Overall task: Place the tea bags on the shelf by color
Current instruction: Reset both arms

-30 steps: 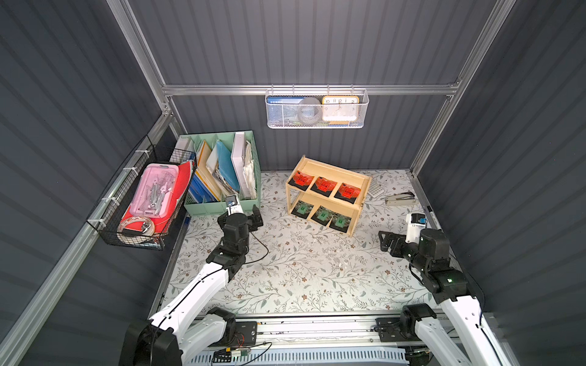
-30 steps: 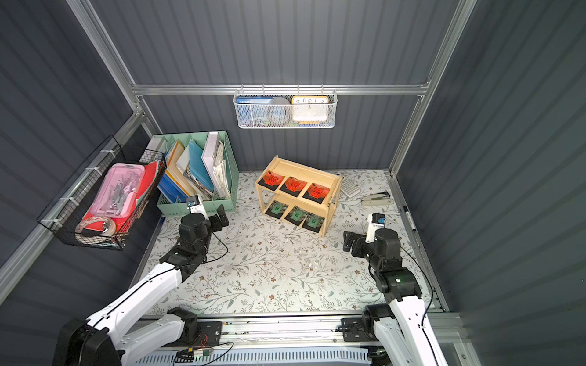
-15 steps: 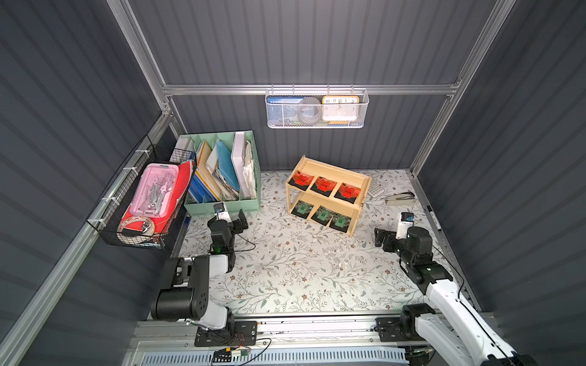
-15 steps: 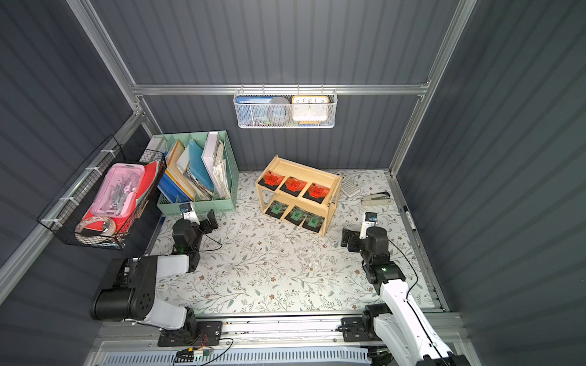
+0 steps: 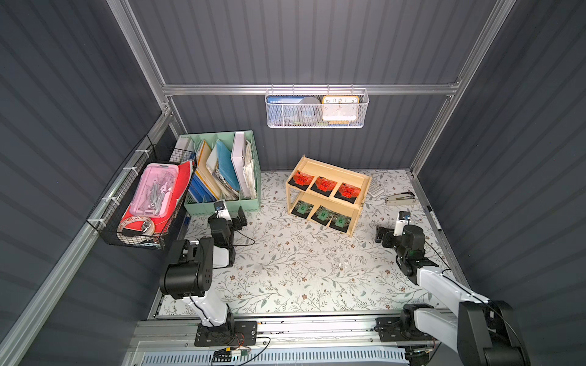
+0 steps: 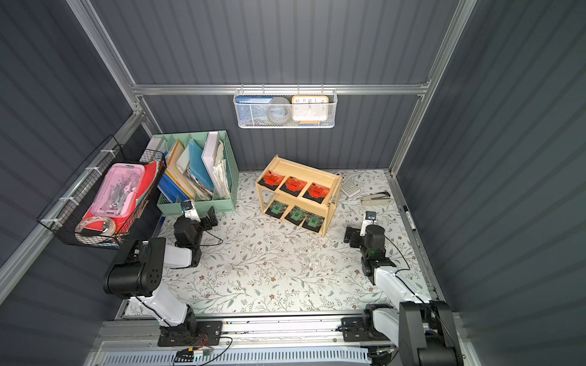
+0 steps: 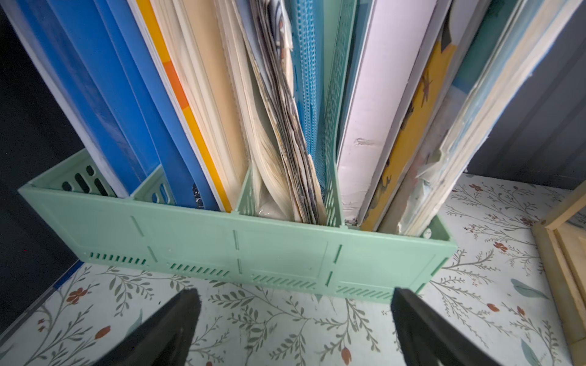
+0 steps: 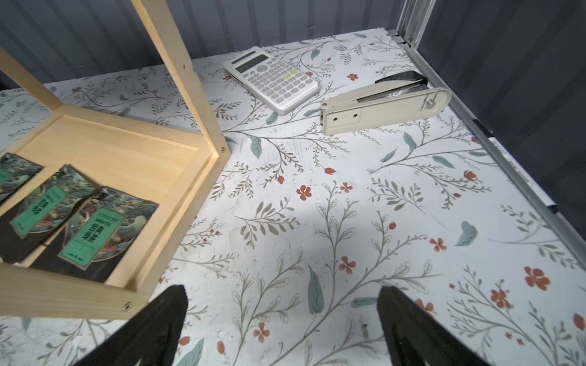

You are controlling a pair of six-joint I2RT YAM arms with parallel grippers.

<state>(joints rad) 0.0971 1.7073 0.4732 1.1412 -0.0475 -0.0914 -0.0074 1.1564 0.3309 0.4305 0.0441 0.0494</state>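
Pale wooden shelf (image 5: 336, 168) holds black foil tea bags (image 5: 323, 185), red above green. Left gripper (image 7: 293, 294), right gripper (image 8: 282, 291) gape empty; retreat gently.

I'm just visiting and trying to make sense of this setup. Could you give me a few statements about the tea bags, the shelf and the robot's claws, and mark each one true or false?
1. The three red-labelled tea bags lie on the upper tier of the shelf. True.
2. The green-labelled tea bags lie on the table in front of the shelf. False: they lie on the shelf's lower tier.
3. The left gripper and the right gripper are both open and empty. True.
4. The left gripper hangs over the shelf. False: it faces the mint-green file organizer.
5. A calculator and a stapler lie on the table. True.
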